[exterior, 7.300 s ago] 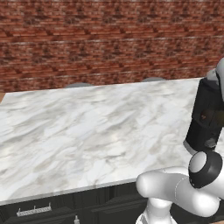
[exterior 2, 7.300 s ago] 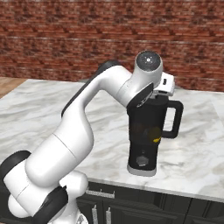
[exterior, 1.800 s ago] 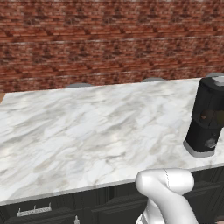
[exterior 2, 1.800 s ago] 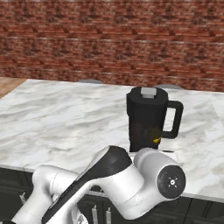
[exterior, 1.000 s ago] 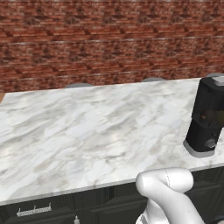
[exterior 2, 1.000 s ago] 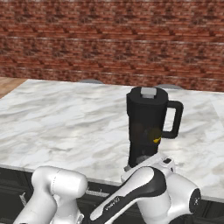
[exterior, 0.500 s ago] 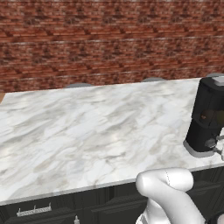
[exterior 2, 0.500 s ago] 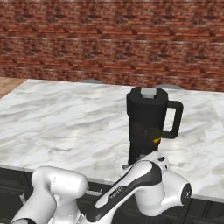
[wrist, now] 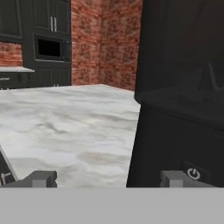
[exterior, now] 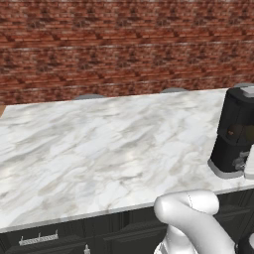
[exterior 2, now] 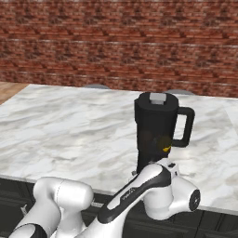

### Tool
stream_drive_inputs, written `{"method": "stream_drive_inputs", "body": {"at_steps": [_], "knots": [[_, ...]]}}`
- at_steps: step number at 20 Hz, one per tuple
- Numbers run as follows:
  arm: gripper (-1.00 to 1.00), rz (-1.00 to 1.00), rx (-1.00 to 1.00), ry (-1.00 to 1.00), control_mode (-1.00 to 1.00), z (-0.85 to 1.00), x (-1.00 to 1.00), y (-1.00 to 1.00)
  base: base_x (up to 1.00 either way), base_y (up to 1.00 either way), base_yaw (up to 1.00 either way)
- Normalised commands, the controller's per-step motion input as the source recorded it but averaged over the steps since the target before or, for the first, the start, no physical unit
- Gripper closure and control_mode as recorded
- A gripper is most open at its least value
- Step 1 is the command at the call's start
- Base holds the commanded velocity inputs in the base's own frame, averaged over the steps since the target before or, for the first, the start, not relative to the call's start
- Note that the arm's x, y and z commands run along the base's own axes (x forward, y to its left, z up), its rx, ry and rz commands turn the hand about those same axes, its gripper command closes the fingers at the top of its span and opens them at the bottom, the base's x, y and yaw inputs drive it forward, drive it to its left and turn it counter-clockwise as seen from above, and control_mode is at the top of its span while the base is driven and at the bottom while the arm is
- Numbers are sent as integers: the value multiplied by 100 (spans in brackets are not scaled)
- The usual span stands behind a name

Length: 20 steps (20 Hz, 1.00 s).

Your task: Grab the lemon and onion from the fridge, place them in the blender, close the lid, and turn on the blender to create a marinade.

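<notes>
Hand view | hand [wrist: 109,178] spread, empty, by blender [exterior 2: 155,132] base | arm nearer than before

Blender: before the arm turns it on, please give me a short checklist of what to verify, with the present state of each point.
1. Lid on the blender: ok, it sits on top.
2. Lemon inside: ok, yellow shows through the jar.
3. Onion inside: cannot tell, only a dim brownish spot.
4. Blender upright on the counter: ok.
5. Gripper at the base: ok, one fingertip is just beside the power button.
6. Jaws: open, nothing held; contact with the button cannot tell.
</notes>
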Motion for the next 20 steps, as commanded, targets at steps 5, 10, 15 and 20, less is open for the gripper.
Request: {"method": "stream_drive_inputs", "body": {"at_steps": [5,10,15,20], "knots": [[-100,0,0,0,-100,-17,23,-16,0,0,0],[-100,0,0,0,-100,-1,18,-8,0,0,0],[-100,0,0,-5,-100,2,-65,0,0,0,0],[-100,0,0,-1,-100,62,-81,2,0,0,0]]}}
